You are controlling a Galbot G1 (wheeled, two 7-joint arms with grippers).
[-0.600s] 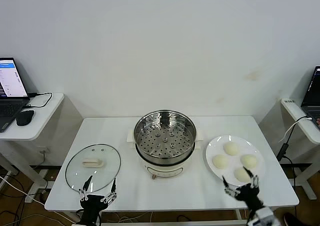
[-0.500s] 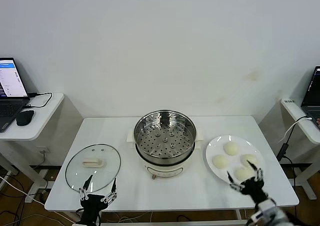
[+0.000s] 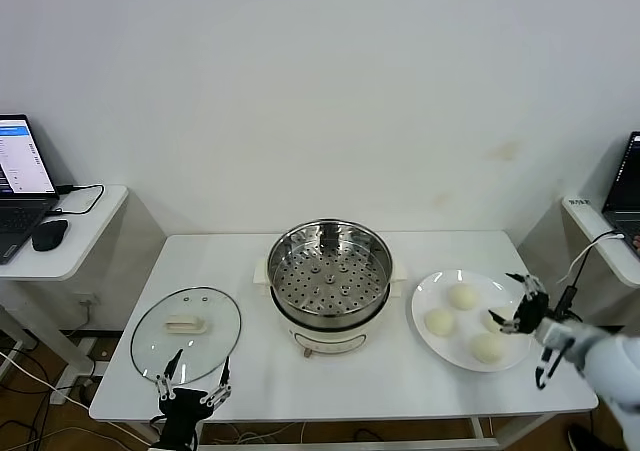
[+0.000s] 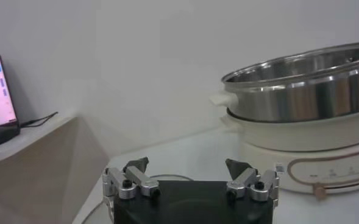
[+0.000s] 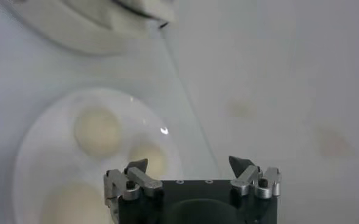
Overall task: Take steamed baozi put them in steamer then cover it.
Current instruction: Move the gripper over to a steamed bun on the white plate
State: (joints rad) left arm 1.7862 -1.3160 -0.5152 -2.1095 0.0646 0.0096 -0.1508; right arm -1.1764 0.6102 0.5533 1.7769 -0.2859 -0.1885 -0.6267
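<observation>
Right gripper risen, now beside plate.

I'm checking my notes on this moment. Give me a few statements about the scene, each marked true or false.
1. The steamer holds no baozi. True.
2. All four steamed baozi lie on the plate. True.
3. The glass lid covers the steamer. False: it lies on the table, on the steamer's left.
4. The right tool is shut on a bun. False: it is open at the plate's right edge, holding nothing.
5. The left tool is open near the lid. True.
</observation>
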